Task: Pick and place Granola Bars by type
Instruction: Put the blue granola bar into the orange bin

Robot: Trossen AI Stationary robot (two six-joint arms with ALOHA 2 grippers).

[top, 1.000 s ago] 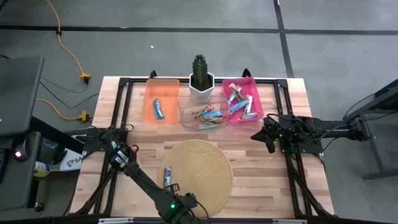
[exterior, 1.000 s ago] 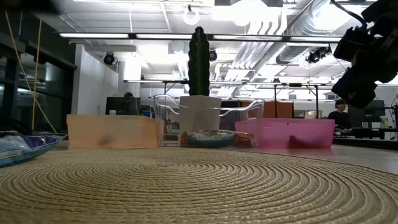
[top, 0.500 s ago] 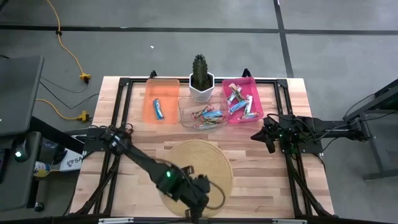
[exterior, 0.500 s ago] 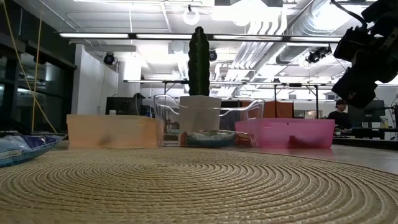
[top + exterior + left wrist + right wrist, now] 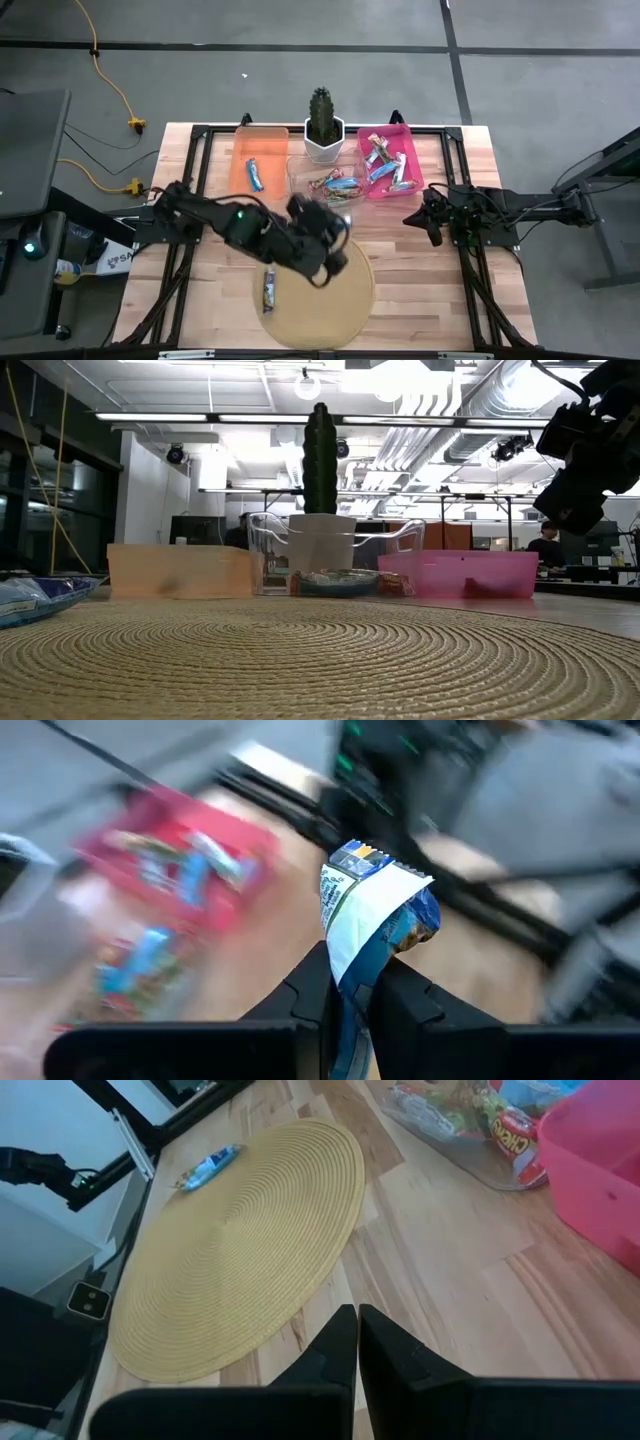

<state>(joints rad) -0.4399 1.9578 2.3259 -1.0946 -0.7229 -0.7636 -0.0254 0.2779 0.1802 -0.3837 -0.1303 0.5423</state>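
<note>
My left gripper (image 5: 348,988) pinches a blue-and-white foil granola bar (image 5: 372,910) by its lower end, above the round woven straw mat (image 5: 350,300), near the clear plastic bin (image 5: 300,190). Most of the wrapper stands free, so I judge a quick swing could slip it loose. My right gripper (image 5: 356,1342) waits closed.
</note>
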